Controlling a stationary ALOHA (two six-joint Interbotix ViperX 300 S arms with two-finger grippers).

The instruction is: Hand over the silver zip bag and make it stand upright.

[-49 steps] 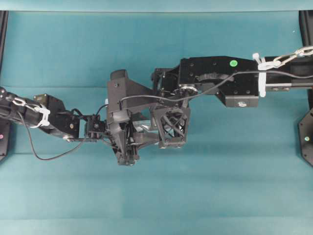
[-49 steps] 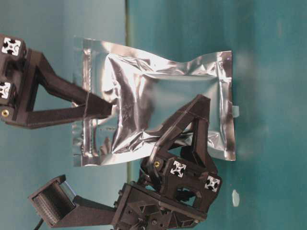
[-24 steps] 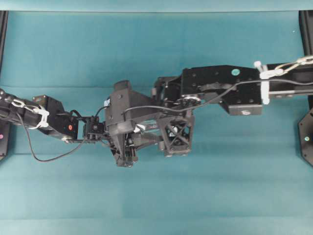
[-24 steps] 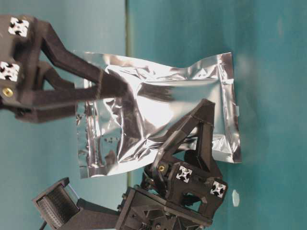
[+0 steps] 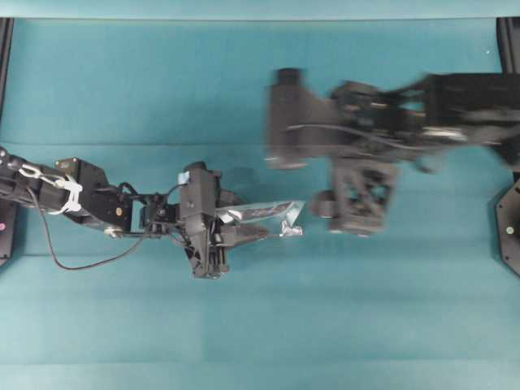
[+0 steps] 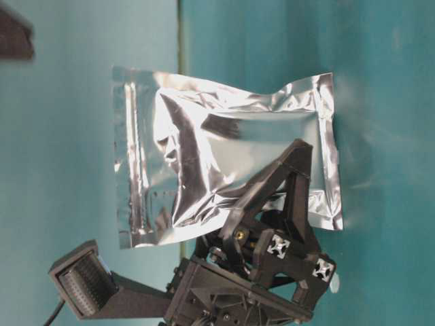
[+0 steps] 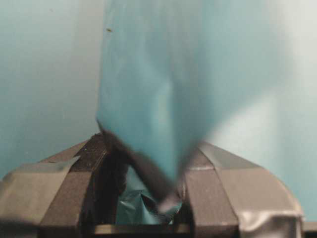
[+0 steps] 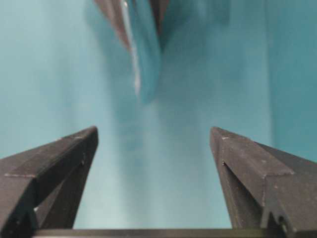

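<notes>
The silver zip bag (image 5: 276, 213) is a crinkled foil pouch, seen edge-on from overhead and broadside at table level (image 6: 224, 156). My left gripper (image 5: 252, 226) is shut on one edge of it, with one finger (image 6: 296, 170) across the foil's face. In the left wrist view the bag (image 7: 163, 99) rises from between the jaws of the left gripper (image 7: 148, 163) and mirrors the teal cloth. My right gripper (image 5: 280, 122) is blurred, up and to the right of the bag, clear of it. In its wrist view the right gripper (image 8: 153, 139) is open and empty, with the bag (image 8: 143, 49) ahead.
A teal cloth (image 5: 260, 325) covers the table. Black frame posts (image 5: 508, 49) stand at the left and right edges. A loose cable (image 5: 73, 258) hangs off the left arm. A small white speck (image 6: 333, 280) lies on the cloth.
The right gripper has opened, let go of the bag and swung away up and to the right. The left gripper keeps hold of the bag and has barely moved.
</notes>
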